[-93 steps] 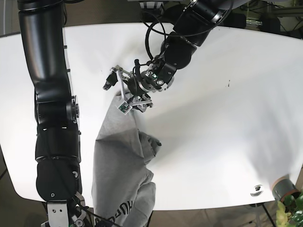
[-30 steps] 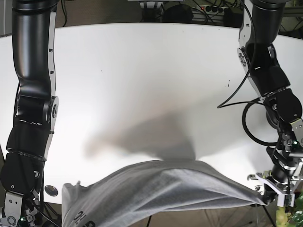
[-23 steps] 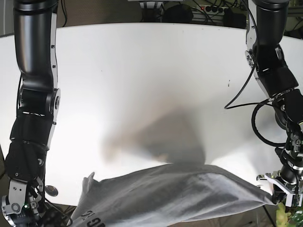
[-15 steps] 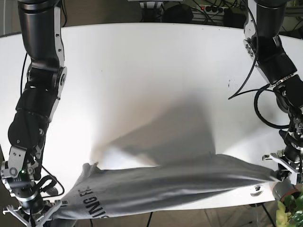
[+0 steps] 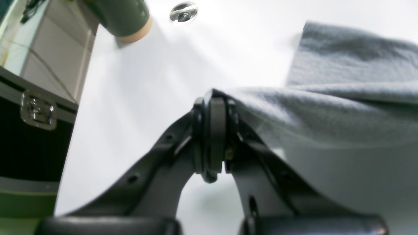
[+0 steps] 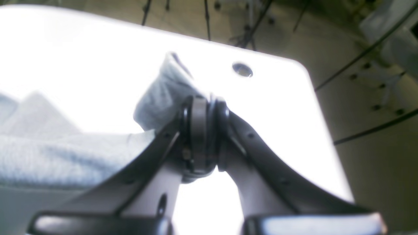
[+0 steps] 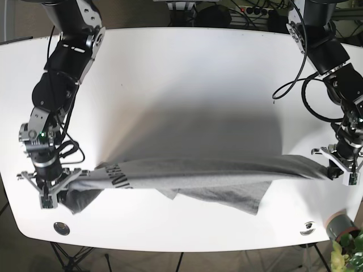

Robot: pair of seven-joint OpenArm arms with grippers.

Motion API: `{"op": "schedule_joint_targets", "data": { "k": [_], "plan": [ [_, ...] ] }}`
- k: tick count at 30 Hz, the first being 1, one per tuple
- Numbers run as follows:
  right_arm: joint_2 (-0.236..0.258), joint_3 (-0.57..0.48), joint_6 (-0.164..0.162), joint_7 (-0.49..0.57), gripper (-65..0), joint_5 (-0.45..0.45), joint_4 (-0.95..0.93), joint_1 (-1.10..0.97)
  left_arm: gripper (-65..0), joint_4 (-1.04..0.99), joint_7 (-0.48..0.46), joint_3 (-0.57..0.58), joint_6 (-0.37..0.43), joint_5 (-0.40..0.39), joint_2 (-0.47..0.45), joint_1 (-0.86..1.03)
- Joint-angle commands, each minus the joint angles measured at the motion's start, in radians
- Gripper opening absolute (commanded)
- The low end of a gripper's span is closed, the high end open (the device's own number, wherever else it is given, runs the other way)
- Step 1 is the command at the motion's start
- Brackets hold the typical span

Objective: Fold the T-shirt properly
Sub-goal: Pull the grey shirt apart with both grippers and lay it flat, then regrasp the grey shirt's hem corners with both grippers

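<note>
The grey T-shirt (image 7: pixel 198 175) with dark lettering is stretched in a long band across the near part of the white table (image 7: pixel 181 85), with slack cloth hanging toward the front. My left gripper (image 7: pixel 338 164) is shut on its right end at the table's right edge; in the left wrist view the gripper (image 5: pixel 214 101) pinches the grey cloth (image 5: pixel 326 107). My right gripper (image 7: pixel 52 190) is shut on the shirt's left end near the table's left edge; in the right wrist view the gripper (image 6: pixel 202 107) pinches the cloth (image 6: pixel 65 153).
A grey-green cup (image 7: pixel 340 225) stands at the table's front right corner, next to a plant (image 7: pixel 351 249). Round metal inserts sit in the tabletop at front right (image 7: pixel 307 228) and front left (image 7: pixel 61 228). A black case (image 5: pixel 29 130) lies past the table's edge.
Both arms have carried the shirt from the table's front edge farther over the table. The band is now stretched higher up and is held in the air above the surface.
</note>
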Motion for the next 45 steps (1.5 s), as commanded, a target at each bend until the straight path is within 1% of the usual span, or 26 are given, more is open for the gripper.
{"op": "schedule_joint_targets", "data": {
  "k": [1,2,8,12,14,18,19,22,25,26,29,33,37,40,42,43,45],
  "plan": [
    [-0.017,0.026,-0.003,0.024,-62.6,-0.004,0.045,-0.023,-65.0,0.037,-0.023,-0.018,-0.012,0.002,-0.023,0.014],
    [-0.022,0.034,-0.003,0.024,-62.6,-0.004,0.053,-0.044,-65.0,0.041,-0.023,-0.019,-0.012,0.002,-0.023,0.028],
    [-0.092,0.11,-0.003,0.027,-62.6,-0.004,0.109,-0.202,-65.0,0.087,-0.023,-0.061,-0.016,-0.002,-0.021,0.163],
    [-0.131,0.152,-0.001,0.028,-62.6,-0.004,0.119,-0.281,-65.0,0.101,-0.024,-0.067,-0.016,-0.002,-0.019,0.231],
    [-0.147,0.167,-0.001,0.028,-62.6,-0.004,0.119,-0.305,-65.0,0.101,-0.024,-0.068,-0.016,-0.002,-0.019,0.254],
    [-0.186,0.233,0.002,0.03,-62.6,-0.003,0.111,-0.353,-65.0,0.101,-0.027,-0.071,-0.016,-0.002,-0.019,0.312],
    [-0.197,0.247,0.013,0.03,-62.6,-0.003,0.111,-0.359,-65.0,0.101,-0.027,-0.071,-0.016,-0.002,-0.019,0.326],
    [-0.223,0.274,0.062,0.028,-62.6,-0.003,0.116,-0.4,-65.0,0.101,-0.027,-0.071,-0.016,-0.002,-0.019,0.363],
    [-0.241,0.31,0.082,0.027,-62.6,-0.003,0.111,-0.413,-65.0,0.101,-0.029,-0.071,-0.016,-0.002,-0.019,0.39],
    [-0.249,0.324,0.082,0.027,-62.6,-0.003,0.111,-0.417,-65.0,0.101,-0.029,-0.071,-0.016,-0.002,-0.019,0.403],
    [-0.261,0.351,0.082,0.024,-62.6,-0.003,0.109,-0.437,-65.0,0.101,-0.029,-0.076,-0.016,-0.002,-0.019,0.43],
    [-0.267,0.354,0.082,0.024,-62.6,-0.003,0.094,-0.456,-65.0,0.101,-0.029,-0.121,-0.023,-0.002,-0.018,0.459],
    [-0.269,0.377,0.082,0.024,-62.5,-0.003,0.066,-0.476,-65.0,0.101,-0.029,-0.14,-0.088,-0.001,-0.012,0.475],
    [-0.269,0.39,0.082,0.024,-62.1,-0.003,0.048,-0.483,-65.0,0.101,-0.029,-0.186,-0.137,0.002,0.002,0.478],
    [-0.269,0.391,0.082,0.022,-59.6,-0.003,0.045,-0.486,-65.0,0.101,-0.029,-0.205,-0.144,0.004,0.01,0.478],
    [-0.27,0.391,0.082,0.022,-55.2,-0.003,0.046,-0.497,-65.0,0.101,-0.029,-0.208,-0.144,0.004,0.01,0.478],
    [-0.27,0.391,0.082,0.024,-46.8,0.028,0.06,-0.511,-65.0,0.101,-0.029,-0.206,-0.144,0.004,0.01,0.478]
  ]
}}
